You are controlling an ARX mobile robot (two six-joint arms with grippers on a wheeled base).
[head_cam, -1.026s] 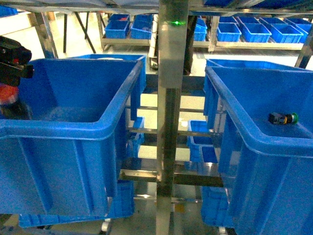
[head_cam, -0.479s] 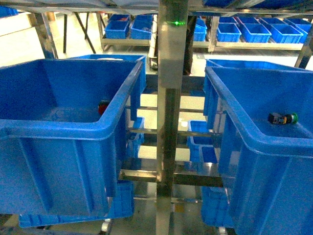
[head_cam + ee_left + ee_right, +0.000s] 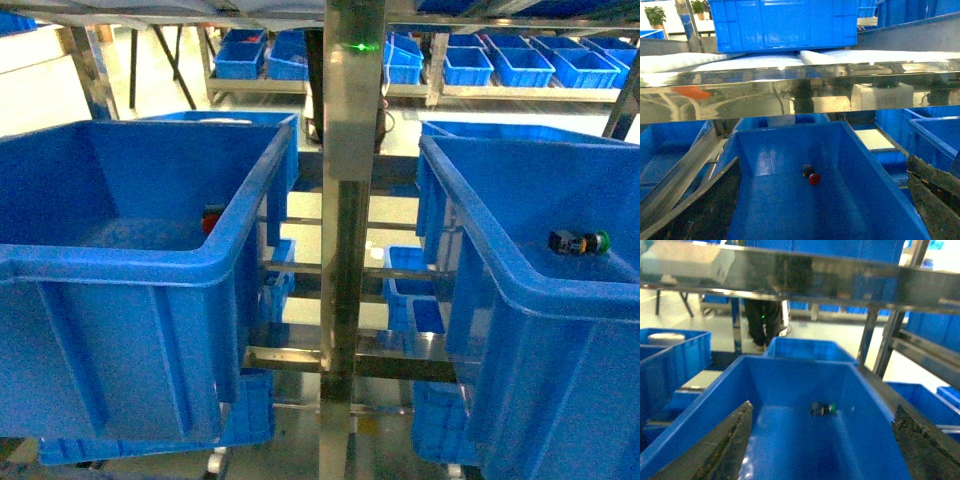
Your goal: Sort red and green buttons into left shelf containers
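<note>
Head view, near to far: two deep blue containers, left bin (image 3: 120,262) and right bin (image 3: 520,285), either side of a steel shelf post (image 3: 345,250); no arm or gripper in this view. Red button (image 3: 213,216) barely shows over the left bin's rim; green button (image 3: 579,241) lies on the right bin's floor. Smaller blue crates (image 3: 520,65) on far shelving.

Left wrist view: left gripper (image 3: 822,200) with fingers spread apart, empty, above the left bin; red button lies on the floor near the far wall, plainly visible as it is not from the head.

Right wrist view: right gripper (image 3: 822,450) likewise apart and empty, green button beyond it.

Step, as judged: both buttons placed, one per bin; sorting looks complete. Next move calls only for drawing both arms clear of the shelf
</note>
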